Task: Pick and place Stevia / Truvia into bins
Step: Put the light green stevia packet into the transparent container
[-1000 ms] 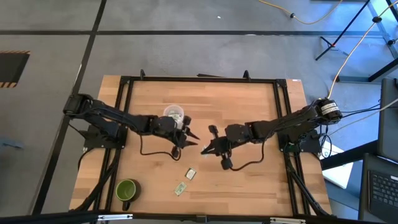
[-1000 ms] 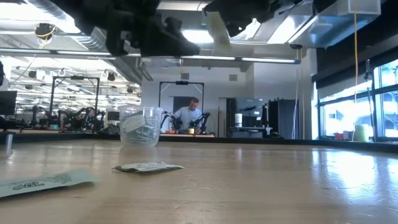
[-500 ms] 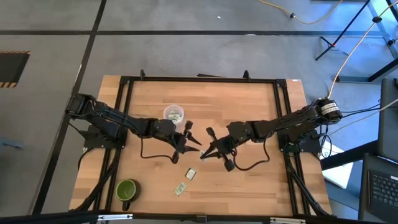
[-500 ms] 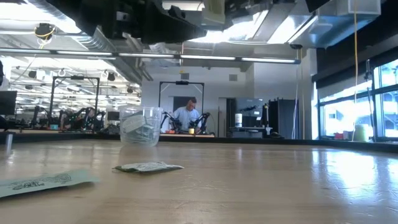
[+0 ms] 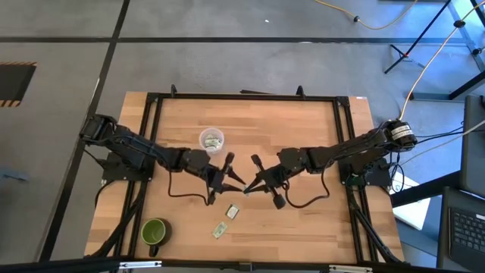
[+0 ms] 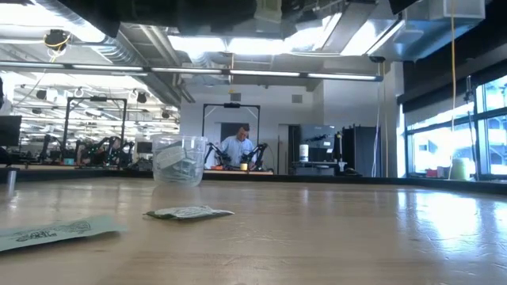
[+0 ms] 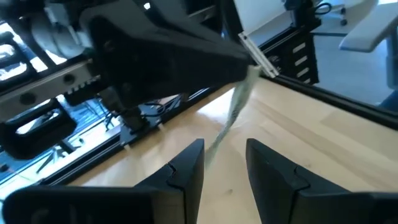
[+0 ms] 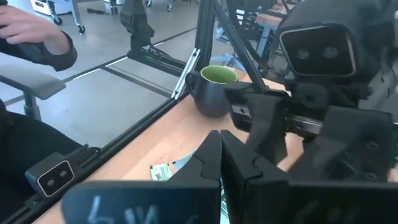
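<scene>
The table [image 5: 303, 129] carries both arms, meeting near its middle. The left gripper [image 5: 231, 173] has its fingers [image 7: 186, 171] parted, and a sachet [image 7: 236, 109] hangs between them from the right gripper's [image 5: 250, 179] pinched tips; the right gripper is clamped on that sachet. A green mug [image 5: 154, 231] stands well off to the left gripper's near side. The clear cup [image 5: 211, 139], sachets inside, sits just behind the left gripper. Two more sachets [image 5: 233, 211] [image 5: 220, 229] lie flat below the grippers. Their print is too small to read.
</scene>
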`<state>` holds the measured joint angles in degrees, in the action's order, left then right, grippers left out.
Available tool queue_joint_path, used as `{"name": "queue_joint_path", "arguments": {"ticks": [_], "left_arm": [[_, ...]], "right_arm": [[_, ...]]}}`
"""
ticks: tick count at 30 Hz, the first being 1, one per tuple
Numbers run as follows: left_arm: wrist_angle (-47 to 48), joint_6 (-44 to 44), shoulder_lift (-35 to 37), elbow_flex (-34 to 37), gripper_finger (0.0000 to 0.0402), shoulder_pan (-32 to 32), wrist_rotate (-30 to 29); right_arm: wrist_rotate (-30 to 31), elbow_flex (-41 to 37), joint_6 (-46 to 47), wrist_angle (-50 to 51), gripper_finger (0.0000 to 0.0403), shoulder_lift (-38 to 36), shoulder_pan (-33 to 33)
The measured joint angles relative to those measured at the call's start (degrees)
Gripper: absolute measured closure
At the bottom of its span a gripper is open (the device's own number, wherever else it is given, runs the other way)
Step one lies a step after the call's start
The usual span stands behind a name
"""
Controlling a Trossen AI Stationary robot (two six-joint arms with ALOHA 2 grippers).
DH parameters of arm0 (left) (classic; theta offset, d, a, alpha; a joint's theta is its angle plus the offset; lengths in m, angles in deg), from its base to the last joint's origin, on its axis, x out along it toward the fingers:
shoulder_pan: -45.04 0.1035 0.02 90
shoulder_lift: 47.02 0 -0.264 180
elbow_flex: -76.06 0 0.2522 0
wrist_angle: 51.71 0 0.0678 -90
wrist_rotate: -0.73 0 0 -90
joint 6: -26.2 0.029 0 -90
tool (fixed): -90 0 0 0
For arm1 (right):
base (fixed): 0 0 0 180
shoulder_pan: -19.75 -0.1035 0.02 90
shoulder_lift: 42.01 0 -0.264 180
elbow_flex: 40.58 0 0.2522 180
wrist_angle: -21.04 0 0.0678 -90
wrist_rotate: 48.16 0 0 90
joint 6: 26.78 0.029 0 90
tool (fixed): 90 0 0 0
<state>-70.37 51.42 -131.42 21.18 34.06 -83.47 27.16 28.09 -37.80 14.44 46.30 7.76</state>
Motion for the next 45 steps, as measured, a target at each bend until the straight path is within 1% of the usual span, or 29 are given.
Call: {"name": "queue_joint_path", "arguments": {"ticks": [11, 13, 17, 26, 28, 33, 37, 38, 39, 41, 43, 45], "left_arm": [[-2.78, -0.69, 0.00, 0.00, 0.0288, -0.98, 0.11], [-2.58, -0.68, 0.00, 0.00, 0.0292, -0.94, 0.11], [-2.54, -0.70, 0.00, 0.00, 0.0315, -0.92, 0.27], [-2.32, -1.04, 0.00, 0.00, 0.0393, -0.92, 1.64], [-2.06, -1.03, 0.00, 0.00, 0.0397, -0.92, 1.62], [-2.05, -1.05, 0.00, 0.00, 0.0399, -0.92, 1.48], [-1.90, -1.05, 0.00, 0.00, 0.0399, -0.92, 1.44], [-1.50, -1.05, 0.00, 0.00, 0.0399, -0.92, 1.23], [-0.65, -1.05, 0.00, 0.00, 0.0400, -0.92, 0.32], [3.31, -0.91, 0.55, -0.02, 0.0400, -0.92, -4.38], [9.36, -0.83, 1.93, -0.02, 0.0399, -0.86, -12.58], [15.38, -1.62, 3.36, -0.07, 0.0399, -0.88, -22.87]], "right_arm": [[0.04, 0.00, -1.03, -0.14, 0.0403, 0.00, 0.00], [0.77, 0.00, -1.29, -0.15, 0.0403, 0.00, 0.00], [3.04, 0.00, -1.49, -0.15, 0.0403, 0.00, 0.00], [3.04, 0.00, -1.49, 0.24, 0.0402, 0.00, -0.02], [3.06, 0.00, -1.20, 0.54, 0.0399, 0.00, -0.02], [3.16, 0.02, -1.49, 0.94, 0.0377, 0.00, -0.02], [3.27, 0.02, -1.55, 1.09, 0.0331, 0.00, -0.02], [4.11, 0.02, -1.46, 1.12, 0.0317, -0.10, -0.02], [5.93, 0.02, -1.27, 1.68, 0.0303, -0.56, -0.07], [9.30, 0.02, -1.39, 2.52, 0.0279, -1.90, -0.34], [10.64, 0.04, -1.28, 4.69, 0.0261, -3.72, -0.63], [10.58, 0.17, -0.22, 7.96, 0.0251, -4.85, -0.72]]}}
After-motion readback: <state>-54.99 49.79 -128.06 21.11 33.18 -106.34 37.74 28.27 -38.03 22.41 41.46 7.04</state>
